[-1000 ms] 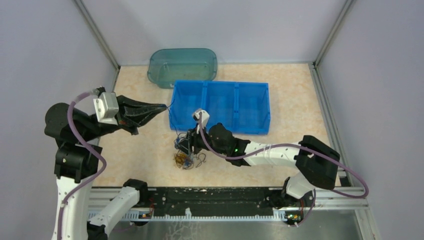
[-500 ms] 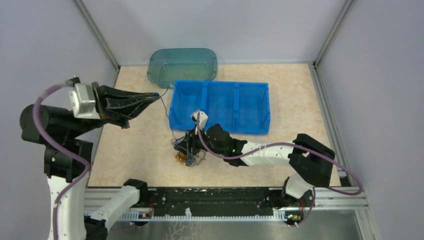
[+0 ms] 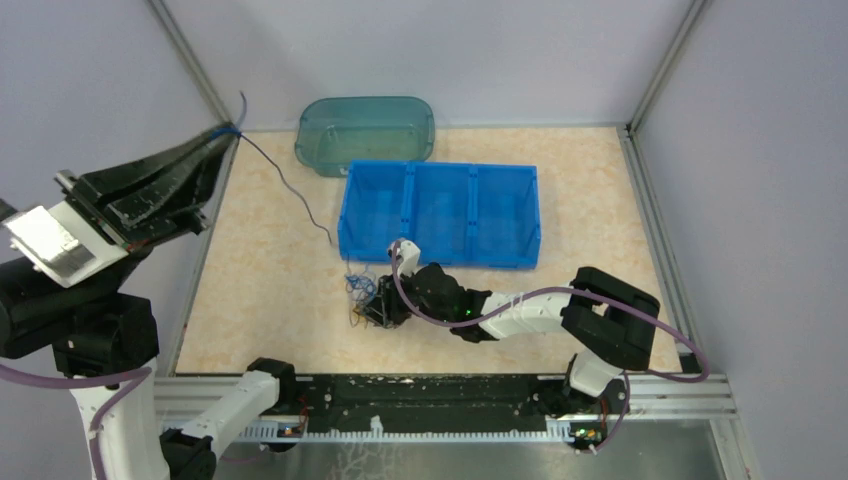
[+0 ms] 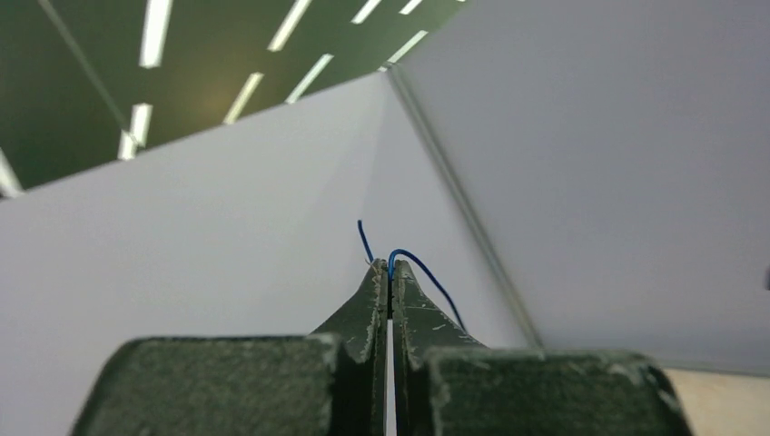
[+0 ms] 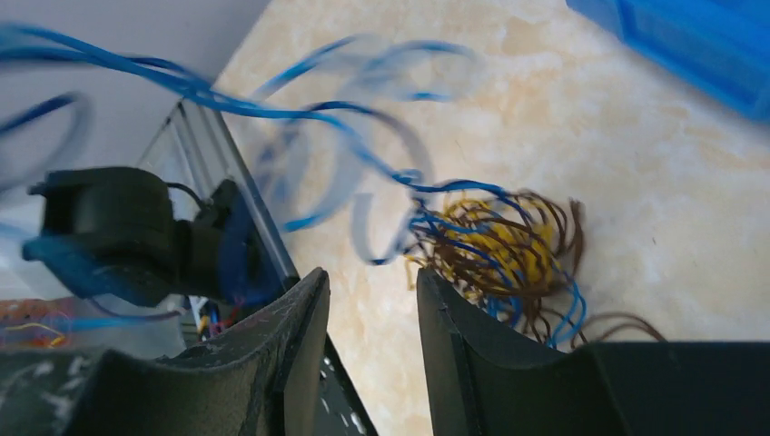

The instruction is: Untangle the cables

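The left tool (image 3: pixel 232 132) is pressed together on one blue cable (image 3: pixel 290 190), high above the far-left corner of the bench (image 3: pixel 270 290), close to the walls. The right tool (image 3: pixel 372 310), jaws apart, is set at the cable clump (image 3: pixel 358 308), just before the blue bin (image 3: pixel 440 212); bare bench is left beside it. Since a second ago, the left tool has been lifted from the bin's edge and the cable drawn out longer.

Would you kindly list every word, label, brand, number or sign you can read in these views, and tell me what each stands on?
No text can be read in any view.
The blue three-compartment plastic bin and the translucent teal plastic tub carry no visible print.
The black rail along the table's near edge shows small pale marks, too small to read.
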You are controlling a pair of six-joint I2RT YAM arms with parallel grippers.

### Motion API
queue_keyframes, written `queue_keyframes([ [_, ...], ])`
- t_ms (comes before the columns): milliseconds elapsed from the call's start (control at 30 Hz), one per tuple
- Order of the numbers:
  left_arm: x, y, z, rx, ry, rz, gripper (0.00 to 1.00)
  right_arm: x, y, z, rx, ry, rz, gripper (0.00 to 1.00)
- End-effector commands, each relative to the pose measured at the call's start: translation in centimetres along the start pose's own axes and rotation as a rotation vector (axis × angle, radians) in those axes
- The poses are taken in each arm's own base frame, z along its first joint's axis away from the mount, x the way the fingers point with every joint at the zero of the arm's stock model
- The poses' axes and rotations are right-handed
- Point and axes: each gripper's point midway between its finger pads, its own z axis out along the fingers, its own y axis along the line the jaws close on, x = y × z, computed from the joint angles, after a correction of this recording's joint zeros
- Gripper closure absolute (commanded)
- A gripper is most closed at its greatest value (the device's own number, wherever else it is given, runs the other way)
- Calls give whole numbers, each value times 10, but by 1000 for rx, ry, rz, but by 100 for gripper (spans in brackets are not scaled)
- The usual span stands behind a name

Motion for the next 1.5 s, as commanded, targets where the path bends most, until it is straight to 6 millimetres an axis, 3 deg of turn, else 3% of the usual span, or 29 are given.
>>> queue_keyframes([
  [0,-65,51,-3,-265,-186,263,100,12,-10,-4,32,-7,13,59],
  [167,-98,72,-1,-361,-267,346,100,21,-20,-11,62,-5,25,60],
  [300,-75,59,6,-264,-190,258,100,3,-11,-24,50,-44,3,60],
  [333,-66,55,6,-245,-171,242,100,-7,-3,-30,36,-66,-17,57],
  [433,-45,47,2,-216,-128,224,100,-45,23,-54,-13,-141,-86,37],
  [533,-33,46,-1,-213,-108,227,100,-78,53,-76,-85,-187,-154,22],
  [600,-28,45,0,-205,-98,218,100,-103,80,-87,-148,-221,-203,16],
  [733,-17,40,2,-169,-73,182,100,-132,127,-94,-249,-243,-307,14],
  [867,-10,38,3,-152,-55,155,100,-161,156,-89,-296,-291,-350,13],
  [1033,-11,36,3,-145,-55,147,100,-179,173,-69,-316,-304,-376,14],
  [1267,-13,32,4,-121,-57,130,99,-183,164,-30,-253,-315,-349,24],
  [1467,-20,29,5,-110,-69,128,99,-172,146,-1,-183,-297,-339,33],
])
